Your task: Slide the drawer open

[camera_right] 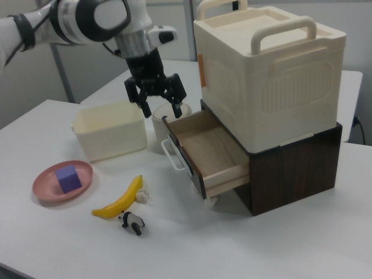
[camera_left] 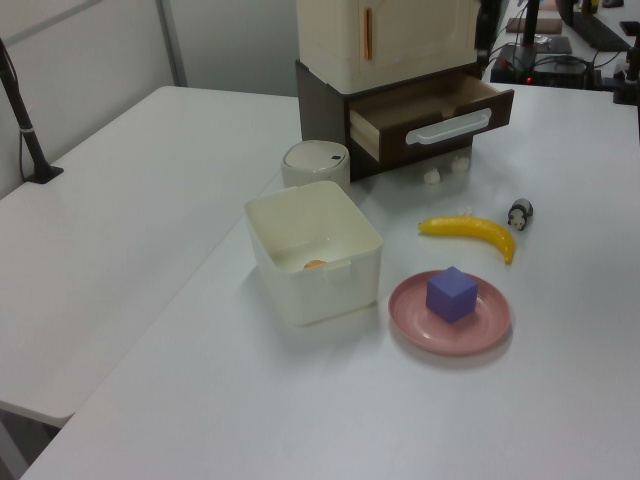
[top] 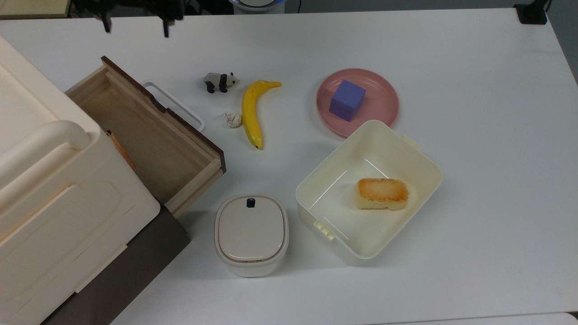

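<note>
While the drawer (camera_right: 210,152) sits pulled out, the hand (camera_right: 156,96) hangs above it, fingers spread.

The drawer (top: 149,140) sits pulled well out of its dark cabinet, light-wood interior bare, dark brown front panel and white loop handle (camera_right: 172,154) facing the table. It lies below the raised gripper (camera_right: 156,103), whose spread fingers hang above the handle, not touching.

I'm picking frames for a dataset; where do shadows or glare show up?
Top view: soft shadows under the drawer and beside the tub; no harsh glare. Left view: faint sheen on the table. Right view: the drawer's inside is evenly lit.
</note>
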Robot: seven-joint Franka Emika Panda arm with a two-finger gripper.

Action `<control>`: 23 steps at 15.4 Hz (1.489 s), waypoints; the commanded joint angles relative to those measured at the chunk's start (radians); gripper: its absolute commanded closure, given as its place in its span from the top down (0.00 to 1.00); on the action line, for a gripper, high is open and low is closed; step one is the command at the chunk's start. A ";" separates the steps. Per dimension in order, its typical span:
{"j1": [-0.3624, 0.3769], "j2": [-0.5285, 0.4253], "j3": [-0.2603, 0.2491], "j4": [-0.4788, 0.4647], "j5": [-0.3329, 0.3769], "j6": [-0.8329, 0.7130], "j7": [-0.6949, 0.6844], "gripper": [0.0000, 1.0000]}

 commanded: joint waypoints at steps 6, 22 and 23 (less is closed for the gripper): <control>0.021 -0.112 -0.084 -0.012 0.175 -0.105 0.230 1.00; 0.185 -0.097 -0.138 -0.037 0.202 -0.043 0.285 1.00; 0.185 -0.097 -0.136 -0.037 0.202 -0.043 0.285 1.00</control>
